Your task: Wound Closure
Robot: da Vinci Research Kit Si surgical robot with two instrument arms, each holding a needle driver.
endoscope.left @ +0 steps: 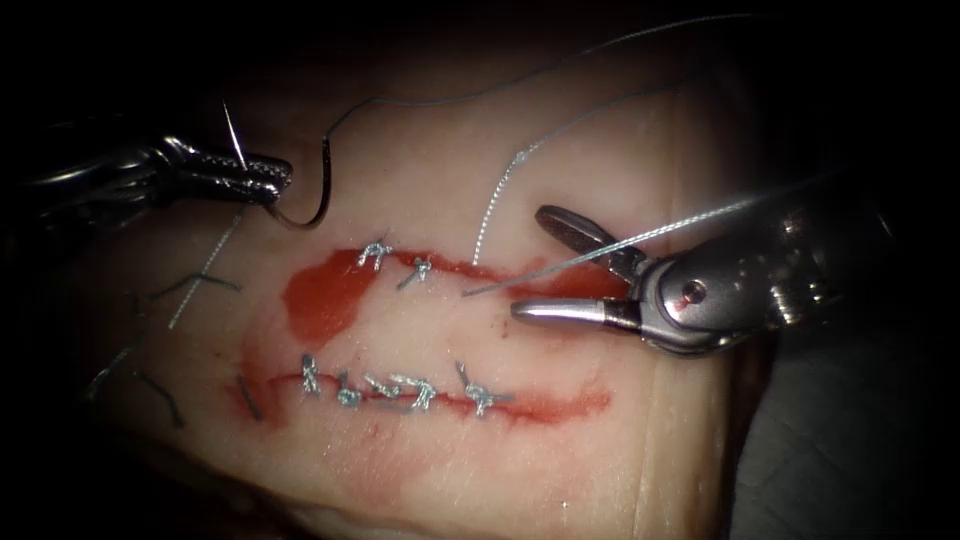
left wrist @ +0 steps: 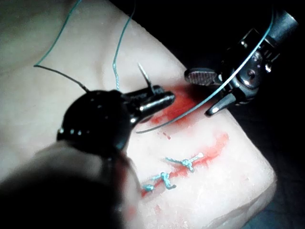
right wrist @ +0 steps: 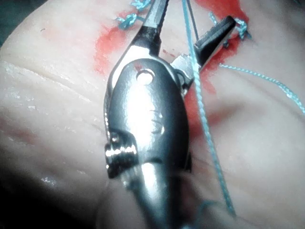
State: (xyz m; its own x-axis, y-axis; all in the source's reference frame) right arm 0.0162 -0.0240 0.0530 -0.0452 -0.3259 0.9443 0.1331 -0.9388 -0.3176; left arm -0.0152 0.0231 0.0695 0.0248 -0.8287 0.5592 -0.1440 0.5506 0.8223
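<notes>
My left tool (endoscope.left: 278, 180) sits at the upper left, beyond the left end of the upper cut (endoscope.left: 520, 280), shut on the curved needle (endoscope.left: 312, 205). It grips about a third of the way back from the tip; the point sticks up and the arc hangs free above the tissue (endoscope.left: 600, 440). Thread (endoscope.left: 500, 90) runs from the needle's tail up and to the right. My right tool (endoscope.left: 528, 262) is open over the right part of the upper cut, with a taut strand (endoscope.left: 560, 262) passing between its jaws. The wrist views show the same: left tool (left wrist: 169, 98), right tool (right wrist: 195, 12).
The upper cut carries two stitches (endoscope.left: 375, 252), with a pool of red fluid (endoscope.left: 320, 295) at its left end. The lower cut (endoscope.left: 560, 405) carries several knotted stitches (endoscope.left: 410, 390). Cut ends of thread (endoscope.left: 190, 285) lie on the tissue at the left.
</notes>
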